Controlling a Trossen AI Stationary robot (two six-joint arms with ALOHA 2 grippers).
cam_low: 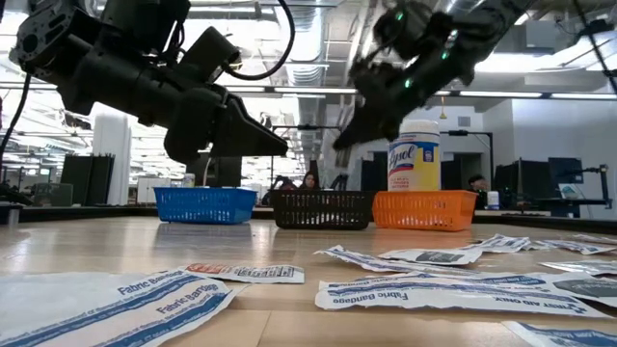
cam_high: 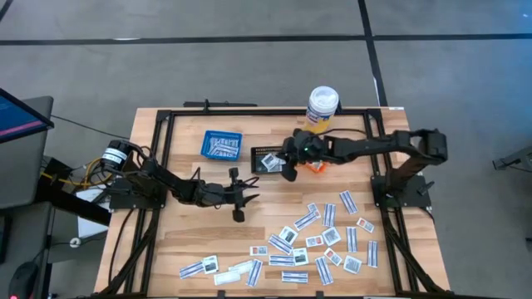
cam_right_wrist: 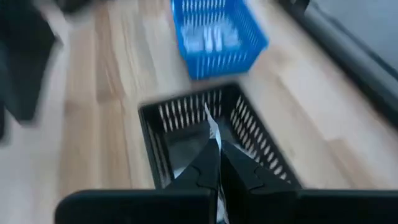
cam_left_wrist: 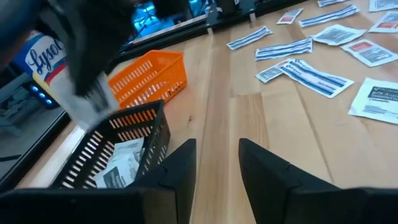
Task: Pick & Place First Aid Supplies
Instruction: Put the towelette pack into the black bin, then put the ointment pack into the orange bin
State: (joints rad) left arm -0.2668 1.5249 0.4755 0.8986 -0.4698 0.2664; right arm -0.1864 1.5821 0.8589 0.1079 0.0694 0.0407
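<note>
Right now a thin white packet (cam_right_wrist: 212,127) is being pinched edge-up between the closed fingers of the right gripper (cam_high: 288,164), directly over the black basket (cam_high: 264,150) at the upper middle of the high view. The left gripper (cam_high: 242,198), fingers parted and empty, is being held left of the loose packets (cam_high: 320,238), which lie scattered toward the lower right.

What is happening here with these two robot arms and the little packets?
The robot is sorting first aid packets from the table into small baskets. The right tool is shut on a white packet above the black basket, which already holds some. The left tool is open and empty over the bare wood. The blue basket also has packets inside.
</note>
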